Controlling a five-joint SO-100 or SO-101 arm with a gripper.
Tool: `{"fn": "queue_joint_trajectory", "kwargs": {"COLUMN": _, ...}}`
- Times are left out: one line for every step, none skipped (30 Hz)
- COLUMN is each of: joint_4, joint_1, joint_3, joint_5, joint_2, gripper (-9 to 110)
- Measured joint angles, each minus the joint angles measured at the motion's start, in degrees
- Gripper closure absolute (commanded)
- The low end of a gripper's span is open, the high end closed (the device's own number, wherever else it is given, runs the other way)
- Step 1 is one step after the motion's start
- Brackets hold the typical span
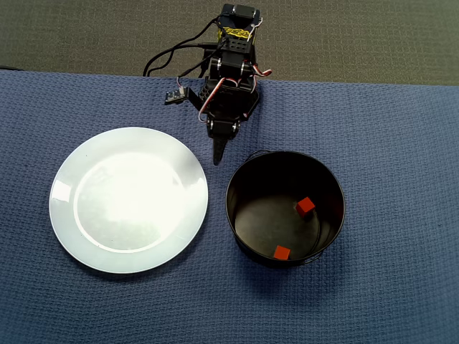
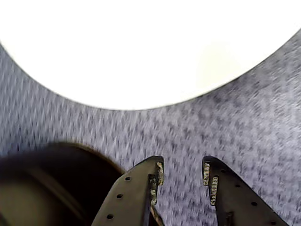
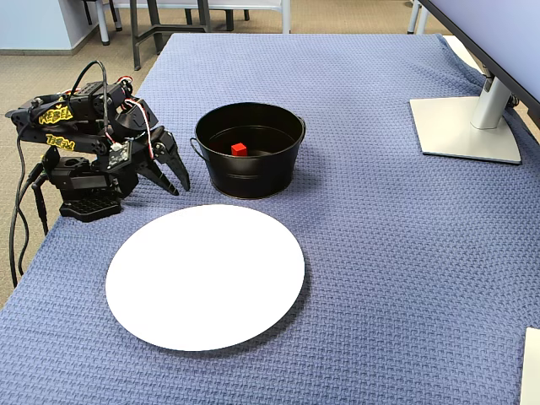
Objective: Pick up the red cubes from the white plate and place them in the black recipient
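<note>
Both red cubes (image 1: pixel 305 207) lie in the black recipient (image 1: pixel 247 179), white plate (image 1: pixel 129 199) bare, fingers (image 2: pixel 159 173) slightly parted and empty: task looks finished, nothing left to pick.

Glossy white plate (image 1: pixel 64 215), woven blue cloth (image 1: pixel 401 143).

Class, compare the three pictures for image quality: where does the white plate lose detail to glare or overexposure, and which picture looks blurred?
In the wrist view the white plate is blown out to featureless white, and the cloth and the black pot look smeared. In the overhead view the plate shows mottled glare but keeps its rim shading. In the fixed view it is flat white yet sharp-edged.
</note>
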Motion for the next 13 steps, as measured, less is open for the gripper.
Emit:
{"fn": "queue_joint_trajectory", "kwargs": {"joint_4": 0.0, "joint_1": -0.7, "joint_3": 0.0, "joint_5": 0.3, "joint_2": 0.2, "gripper": 102}}
{"fn": "queue_joint_trajectory", "kwargs": {"joint_4": 0.1, "joint_1": -1.1, "joint_3": 0.0, "joint_5": 0.5, "joint_2": 0.3, "gripper": 102}}
{"fn": "queue_joint_trajectory", "kwargs": {"joint_4": 0.2, "joint_1": -1.4, "joint_3": 0.0, "joint_5": 0.5, "joint_2": 0.4, "gripper": 102}}
{"fn": "queue_joint_trajectory", "kwargs": {"joint_4": 0.2, "joint_1": -1.6, "joint_3": 0.2, "joint_5": 0.8, "joint_2": 0.4, "gripper": 102}}
{"fn": "queue_joint_trajectory", "kwargs": {"joint_4": 0.3, "joint_1": -1.8, "joint_3": 0.2, "joint_5": 1.0, "joint_2": 0.4, "gripper": 102}}
{"fn": "queue_joint_trajectory", "kwargs": {"joint_4": 0.4, "joint_1": -1.8, "joint_3": 0.2, "joint_5": 1.1, "joint_2": 0.4, "gripper": 102}}
{"fn": "queue_joint_trajectory", "kwargs": {"joint_4": 0.4, "joint_1": -1.8, "joint_3": 0.2, "joint_5": 1.2, "joint_2": 0.4, "gripper": 102}}
{"fn": "queue_joint_trajectory", "kwargs": {"joint_4": 0.4, "joint_1": -1.8, "joint_3": 0.2, "joint_5": 1.3, "joint_2": 0.4, "gripper": 102}}
{"fn": "queue_joint_trajectory", "kwargs": {"joint_4": 0.4, "joint_1": -1.8, "joint_3": 0.2, "joint_5": 1.6, "joint_2": 0.4, "gripper": 102}}
{"fn": "queue_joint_trajectory", "kwargs": {"joint_4": 0.4, "joint_1": -1.8, "joint_3": 0.2, "joint_5": 1.8, "joint_2": 0.4, "gripper": 102}}
{"fn": "queue_joint_trajectory", "kwargs": {"joint_4": 0.4, "joint_1": -1.9, "joint_3": 0.2, "joint_5": 1.9, "joint_2": 0.4, "gripper": 102}}
{"fn": "queue_joint_trajectory", "kwargs": {"joint_4": 0.4, "joint_1": -1.9, "joint_3": 0.2, "joint_5": 2.1, "joint_2": 0.4, "gripper": 102}}
{"fn": "queue_joint_trajectory", "kwargs": {"joint_4": 0.4, "joint_1": -1.9, "joint_3": 0.2, "joint_5": 2.4, "joint_2": 0.3, "gripper": 102}}
